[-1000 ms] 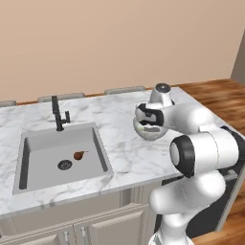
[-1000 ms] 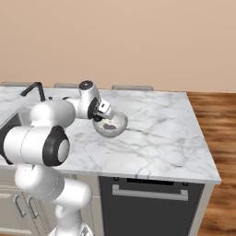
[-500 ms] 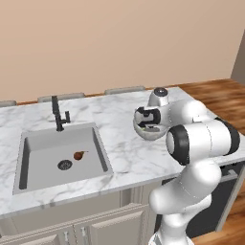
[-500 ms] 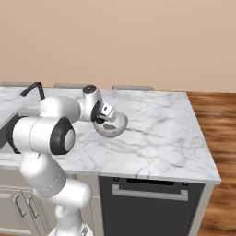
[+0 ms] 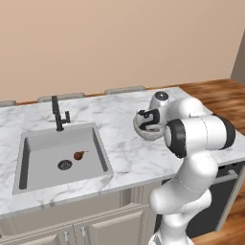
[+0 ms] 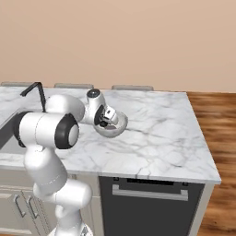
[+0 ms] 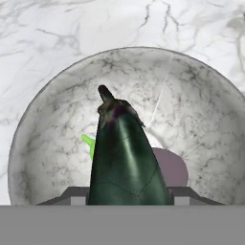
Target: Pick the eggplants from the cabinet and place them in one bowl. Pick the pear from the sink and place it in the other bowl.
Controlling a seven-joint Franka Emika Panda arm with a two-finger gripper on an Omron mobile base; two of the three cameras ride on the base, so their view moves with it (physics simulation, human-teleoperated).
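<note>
A grey marbled bowl (image 5: 152, 136) (image 6: 118, 131) (image 7: 201, 110) stands on the counter right of the sink. My gripper (image 5: 145, 119) (image 6: 107, 119) (image 7: 127, 197) hangs just over it, shut on a dark eggplant (image 7: 125, 158) that points down into the bowl. A second, purple eggplant (image 7: 171, 168) with a green stem (image 7: 88, 142) lies on the bowl's bottom, partly hidden behind the held one. The small brown pear (image 5: 78, 155) rests on the sink floor next to the drain. The other bowl is out of view.
The sink (image 5: 38, 158) is sunk into the marble counter (image 5: 119, 158) at the left, with a black faucet (image 5: 58, 114) behind it. A dishwasher front (image 6: 147, 207) sits below the counter. Wooden floor (image 6: 221, 138) lies to the right.
The hand has stayed over the bowl with the eggplant in its grip. The arm's elbow has shifted a little.
</note>
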